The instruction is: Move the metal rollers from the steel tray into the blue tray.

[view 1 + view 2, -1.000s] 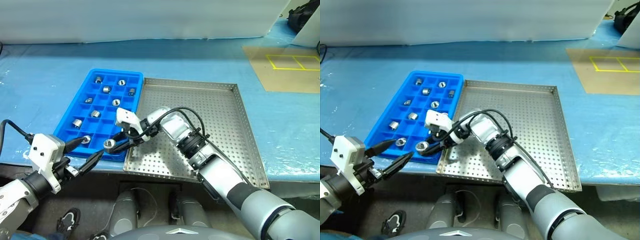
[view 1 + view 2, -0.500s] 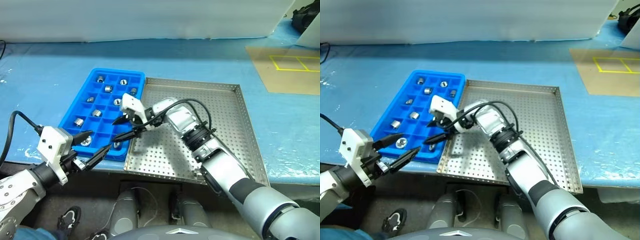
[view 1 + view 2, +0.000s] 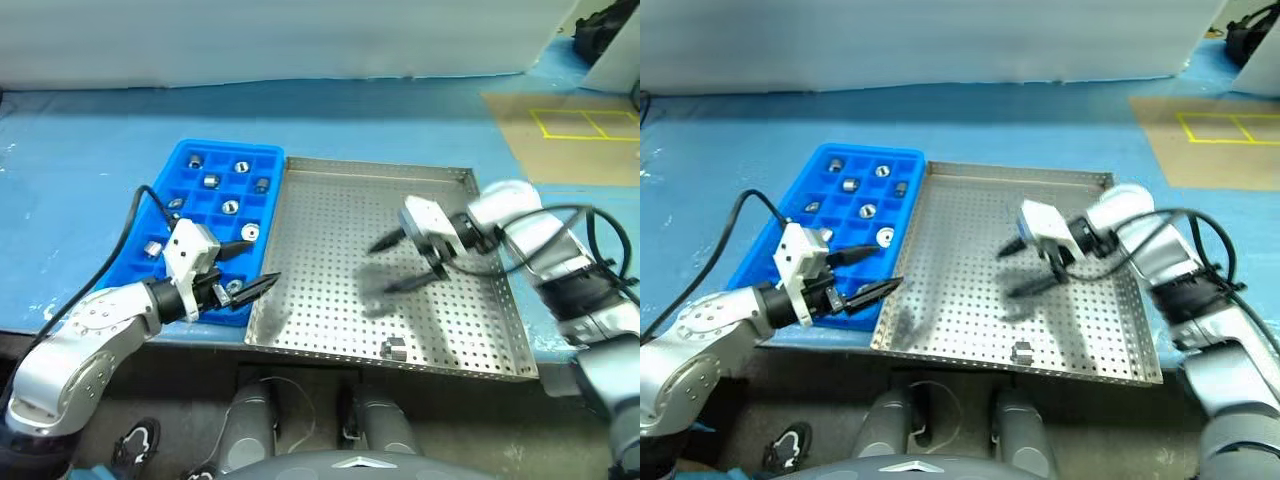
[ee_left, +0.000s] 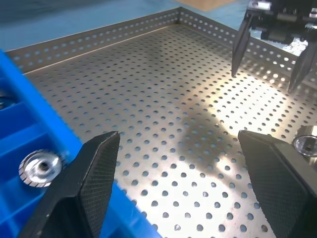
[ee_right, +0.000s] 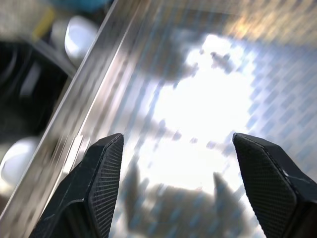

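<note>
The blue tray (image 3: 230,150) lies left of the steel tray (image 3: 330,230) and holds several metal rollers, one (image 3: 249,231) near its right edge and one (image 4: 40,166) in a front compartment. Another roller (image 3: 393,348) lies on the steel tray's perforated floor near the front rim, and the left wrist view catches it (image 4: 307,145) too. My left gripper (image 3: 252,266) is open and empty over the blue tray's front right corner, pointing toward the steel tray. My right gripper (image 3: 392,263) hangs open and empty above the steel tray's middle right, and appears (image 4: 270,49) in the left wrist view.
A pale blue covering (image 3: 90,140) spreads over the table. A brown board with yellow lines (image 3: 570,140) lies at the back right, with a dark bag (image 3: 600,30) behind it. The steel tray's front rim (image 3: 400,362) sits at the table's near edge.
My right gripper opened, left its roller in the blue tray's front compartment and swung right over the steel tray. My left gripper moved forward and right to the blue tray's front corner.
</note>
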Tool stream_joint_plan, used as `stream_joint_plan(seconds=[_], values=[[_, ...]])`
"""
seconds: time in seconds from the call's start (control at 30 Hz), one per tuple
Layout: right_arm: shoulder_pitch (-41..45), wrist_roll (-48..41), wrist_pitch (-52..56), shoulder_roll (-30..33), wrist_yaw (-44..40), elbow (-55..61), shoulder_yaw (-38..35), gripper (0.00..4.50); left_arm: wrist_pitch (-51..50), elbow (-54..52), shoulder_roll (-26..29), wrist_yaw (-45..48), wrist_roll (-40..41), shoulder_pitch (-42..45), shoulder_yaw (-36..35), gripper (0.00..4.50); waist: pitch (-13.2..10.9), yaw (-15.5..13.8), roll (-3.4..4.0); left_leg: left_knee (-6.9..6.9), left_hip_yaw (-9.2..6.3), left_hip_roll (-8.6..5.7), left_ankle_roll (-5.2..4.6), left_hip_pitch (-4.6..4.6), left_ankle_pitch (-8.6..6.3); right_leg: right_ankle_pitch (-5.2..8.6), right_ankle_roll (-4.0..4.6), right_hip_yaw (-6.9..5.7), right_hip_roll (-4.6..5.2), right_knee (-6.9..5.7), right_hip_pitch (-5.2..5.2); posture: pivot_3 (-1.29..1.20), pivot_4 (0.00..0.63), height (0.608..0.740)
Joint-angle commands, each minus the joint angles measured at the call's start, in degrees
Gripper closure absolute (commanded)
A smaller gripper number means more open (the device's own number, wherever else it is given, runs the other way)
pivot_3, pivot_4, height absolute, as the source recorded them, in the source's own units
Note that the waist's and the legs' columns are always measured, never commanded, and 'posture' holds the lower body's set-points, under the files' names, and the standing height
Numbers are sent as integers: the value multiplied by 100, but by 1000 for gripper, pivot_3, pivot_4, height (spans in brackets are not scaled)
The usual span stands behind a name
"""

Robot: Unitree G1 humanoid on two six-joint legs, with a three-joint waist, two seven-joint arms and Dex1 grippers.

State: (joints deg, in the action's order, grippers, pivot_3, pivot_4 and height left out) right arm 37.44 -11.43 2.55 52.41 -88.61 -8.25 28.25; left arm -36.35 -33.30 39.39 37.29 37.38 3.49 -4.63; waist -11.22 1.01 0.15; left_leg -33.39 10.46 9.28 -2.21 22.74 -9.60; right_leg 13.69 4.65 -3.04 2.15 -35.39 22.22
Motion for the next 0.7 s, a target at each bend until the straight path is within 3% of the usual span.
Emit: stream_joint_plan(seconds=[0.03,0.2,0.6,0.7], values=[[-48,350,-1074,92,-389,-169,81,891,186,137,-3,186,-111,215,58,467,0,149,0,-4,0,2,-1,0,0,0,0,0,-3,0,0,-398,150,740],[-105,447,-1162,-77,-328,-362,10,891,203,214,69,433,-149,246,38,467,0,344,1,-22,-3,10,-13,0,-6,0,-1,1,-12,-3,-4,-410,150,740],[-418,-297,-1146,586,-389,637,826,891,107,28,210,529,-102,-157,-252,467,2,275,4,-88,-4,8,-66,29,-41,-1,-1,-4,2,-3,-16,-371,150,740],[-318,-194,-1301,496,-389,602,1005,891,101,-24,241,522,-93,-286,-308,467,2,264,4,-87,-5,11,-64,20,-41,0,-1,-4,0,-3,-22,-355,150,740]])
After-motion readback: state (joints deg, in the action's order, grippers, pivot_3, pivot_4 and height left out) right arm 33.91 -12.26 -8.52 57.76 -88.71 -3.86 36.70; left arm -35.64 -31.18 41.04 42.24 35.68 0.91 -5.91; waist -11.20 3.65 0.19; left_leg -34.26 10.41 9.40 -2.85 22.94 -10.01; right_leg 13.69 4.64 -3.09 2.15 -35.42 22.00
